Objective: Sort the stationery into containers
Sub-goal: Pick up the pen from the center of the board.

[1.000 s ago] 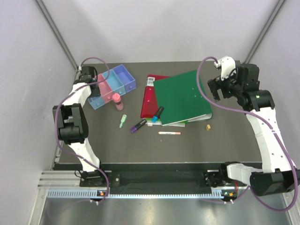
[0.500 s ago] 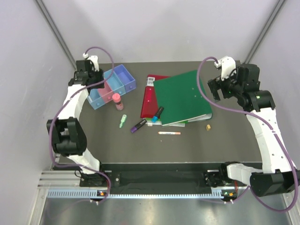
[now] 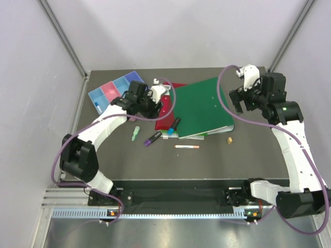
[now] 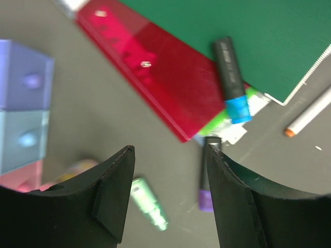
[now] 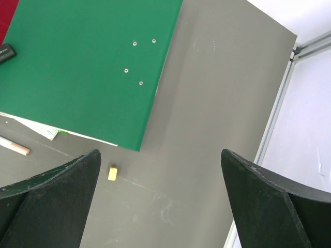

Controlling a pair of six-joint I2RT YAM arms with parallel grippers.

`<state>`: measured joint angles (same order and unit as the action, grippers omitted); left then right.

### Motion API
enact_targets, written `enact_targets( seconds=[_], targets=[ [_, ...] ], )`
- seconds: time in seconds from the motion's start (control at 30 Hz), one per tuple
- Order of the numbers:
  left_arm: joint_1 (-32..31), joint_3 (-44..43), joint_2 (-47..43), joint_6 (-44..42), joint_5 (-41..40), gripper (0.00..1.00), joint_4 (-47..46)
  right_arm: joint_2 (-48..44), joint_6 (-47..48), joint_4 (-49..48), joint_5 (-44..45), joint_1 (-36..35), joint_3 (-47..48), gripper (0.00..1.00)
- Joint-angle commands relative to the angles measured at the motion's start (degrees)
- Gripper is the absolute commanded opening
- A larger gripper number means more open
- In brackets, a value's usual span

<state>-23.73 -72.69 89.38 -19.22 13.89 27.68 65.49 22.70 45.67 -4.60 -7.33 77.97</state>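
Note:
The row of four bins (image 3: 115, 89) stands at the far left, and shows in the left wrist view (image 4: 23, 103). A blue-white pen (image 3: 97, 107) lies at its near-left end. My left gripper (image 3: 135, 114) is open and empty, hovering over the table (image 4: 169, 150). The pale green marker (image 3: 135, 133) (image 4: 149, 204) and the purple-black highlighter (image 3: 152, 138) (image 4: 206, 175) lie below it. A blurred pink-yellow thing (image 4: 77, 168) shows beside the left finger. The dark marker (image 3: 173, 125) (image 4: 230, 77) rests on the folder's edge. The white-orange pen (image 3: 187, 146) and the tan nub (image 3: 229, 140) (image 5: 112, 173) lie nearer. My right gripper (image 3: 240, 98) (image 5: 160, 155) is open, high and empty.
The green binder (image 3: 200, 107) (image 5: 88, 62) lies on the red folder (image 3: 164, 111) (image 4: 155, 67) in the middle of the table. The metal frame rail (image 5: 279, 103) runs along the table's right edge.
My left arm has swung from above the bins to the right and nearer, over the loose items by the red folder. The bins now sit slightly further back-left. The right arm has not moved.

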Motion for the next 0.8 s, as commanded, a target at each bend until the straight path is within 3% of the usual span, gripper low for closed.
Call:
enact_targets(
  seconds=[0.0, 0.27, 0.77],
  targets=[
    [-3.6, -0.3, 3.7, 0.7, 0.6, 0.63, -1.0, -1.9, -0.7, -0.6, -0.1, 0.0, 0.0, 1.00],
    [-11.2, -0.4, 11.2, 4.2, -1.9, 0.63, -3.0, -2.0, -0.7, -0.8, -0.1, 0.1, -0.1, 1.00],
    [-13.1, -2.9, 19.5, 8.1, -8.0, 0.60, -7.1, -2.8, -1.3, -0.9, -0.7, 0.2, -1.2, 0.99]
  ],
)
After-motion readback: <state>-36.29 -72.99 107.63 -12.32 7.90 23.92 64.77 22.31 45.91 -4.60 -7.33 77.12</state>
